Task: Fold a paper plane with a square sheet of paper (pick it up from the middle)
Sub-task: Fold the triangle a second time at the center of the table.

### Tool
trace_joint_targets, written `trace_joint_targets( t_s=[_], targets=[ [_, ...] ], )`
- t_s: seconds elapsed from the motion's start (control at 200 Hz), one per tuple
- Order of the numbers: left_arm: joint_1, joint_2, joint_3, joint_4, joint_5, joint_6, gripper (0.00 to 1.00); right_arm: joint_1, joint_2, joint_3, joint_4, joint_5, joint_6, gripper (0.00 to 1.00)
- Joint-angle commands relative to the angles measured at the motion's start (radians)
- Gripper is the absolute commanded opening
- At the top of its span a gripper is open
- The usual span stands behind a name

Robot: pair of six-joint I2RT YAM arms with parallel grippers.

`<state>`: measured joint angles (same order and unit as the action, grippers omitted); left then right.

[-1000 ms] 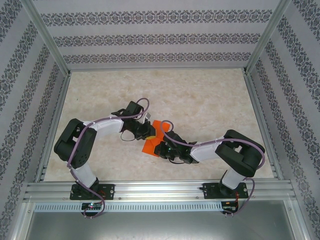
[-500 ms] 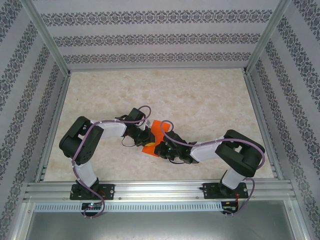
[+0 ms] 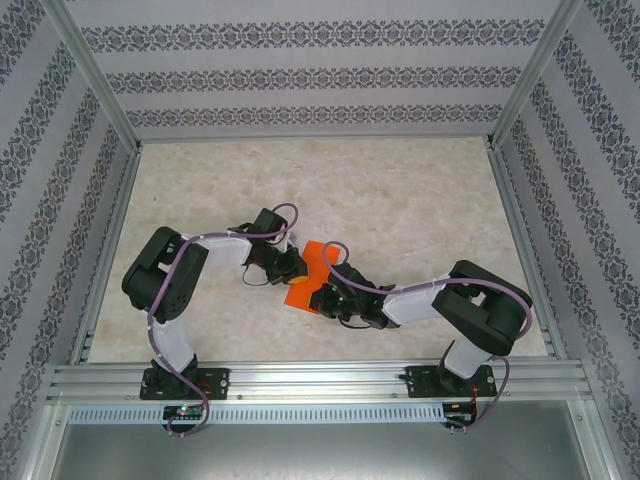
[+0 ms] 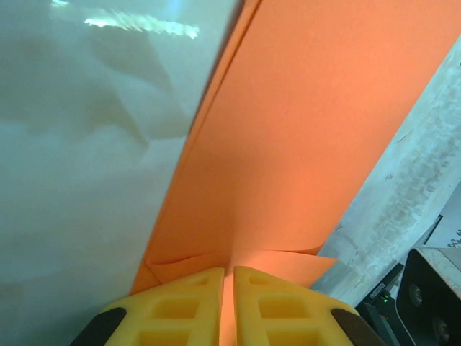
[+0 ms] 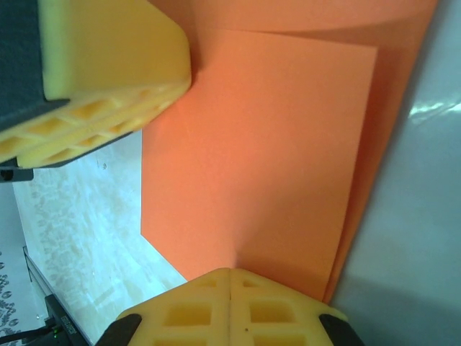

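The square sheet of paper (image 3: 312, 262) is bright orange, folded into layers, and lying on the table's middle under both grippers. My left gripper (image 3: 289, 266) is shut on one edge of it; in the left wrist view the yellow fingertips (image 4: 209, 282) press on the sheet (image 4: 302, 144), with folded flaps fanning out just beyond them. My right gripper (image 3: 328, 293) is shut on the opposite edge, and in the right wrist view the paper (image 5: 266, 144) creases at the gripper's (image 5: 229, 274) tip. The left gripper's yellow finger (image 5: 108, 58) shows there at upper left. The paper plane is still being folded.
The pale marbled tabletop (image 3: 400, 200) stretches open behind and beside the arms. Patterned walls and an aluminium frame (image 3: 310, 135) enclose it. A metal rail (image 3: 320, 380) runs along the near edge, by the arm bases.
The left arm's elbow has swung right and inward, bringing its gripper a little closer to the right one. Less orange paper shows from above. The right arm has barely moved.
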<state>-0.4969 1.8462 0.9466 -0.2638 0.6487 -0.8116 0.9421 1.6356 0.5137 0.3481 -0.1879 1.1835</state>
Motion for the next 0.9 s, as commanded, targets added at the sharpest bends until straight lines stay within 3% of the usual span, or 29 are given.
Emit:
trace_joint_targets(
  t_s=[0.0,0.485,0.719,0.894],
  targets=[
    [0.049,0.037,0.035,-0.002,-0.070,0.044,0.15,0.002,0.000,-0.041,-0.118,-0.018,-0.016,0.03],
    [0.084,-0.037,0.090,-0.082,0.000,0.111,0.19,-0.013,-0.004,0.004,-0.154,-0.034,-0.060,0.03],
    [0.045,-0.089,0.057,-0.070,0.085,0.111,0.19,-0.023,-0.002,0.026,-0.170,-0.033,-0.074,0.04],
    [0.000,-0.045,0.036,-0.007,0.154,0.108,0.19,-0.023,-0.007,0.031,-0.167,-0.031,-0.071,0.04]
  ],
)
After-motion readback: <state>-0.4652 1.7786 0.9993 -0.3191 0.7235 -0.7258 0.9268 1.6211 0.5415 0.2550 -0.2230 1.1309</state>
